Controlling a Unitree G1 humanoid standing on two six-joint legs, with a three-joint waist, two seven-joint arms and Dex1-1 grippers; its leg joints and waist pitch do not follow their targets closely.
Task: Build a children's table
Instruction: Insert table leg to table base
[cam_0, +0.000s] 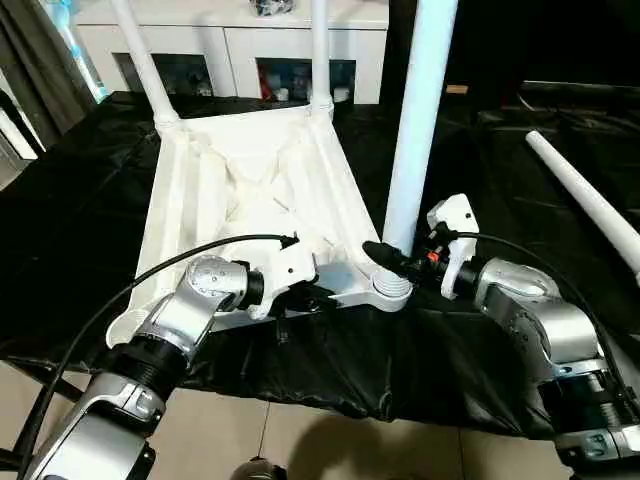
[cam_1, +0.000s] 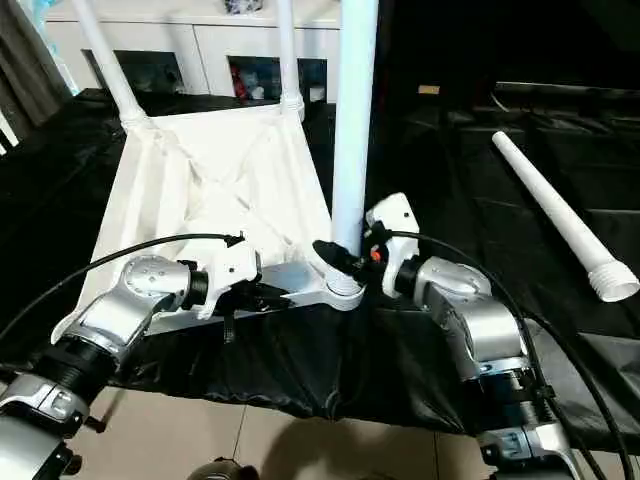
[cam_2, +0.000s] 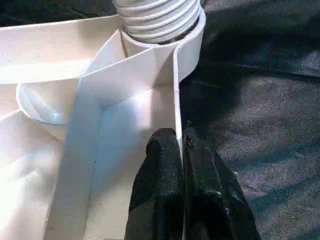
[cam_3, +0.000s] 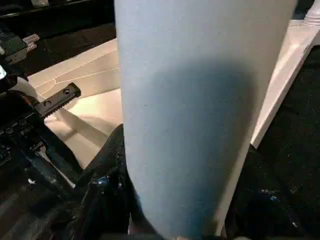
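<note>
The tabletop (cam_0: 250, 190) lies underside up at the near edge of the black-covered worktop (cam_0: 80, 220), with two legs (cam_0: 145, 60) standing in its far corner sockets. From the head, the left gripper (cam_0: 312, 291) sits at the tabletop's near rim; its wrist view shows both fingers (cam_2: 160, 185) pinched shut on that thin rim wall. The right gripper (cam_0: 385, 258) holds the upright leg (cam_0: 420, 120) in the near right socket (cam_0: 388, 292), half-spread around it. A fourth leg (cam_1: 560, 215) lies toward the worktop's right edge.
</note>
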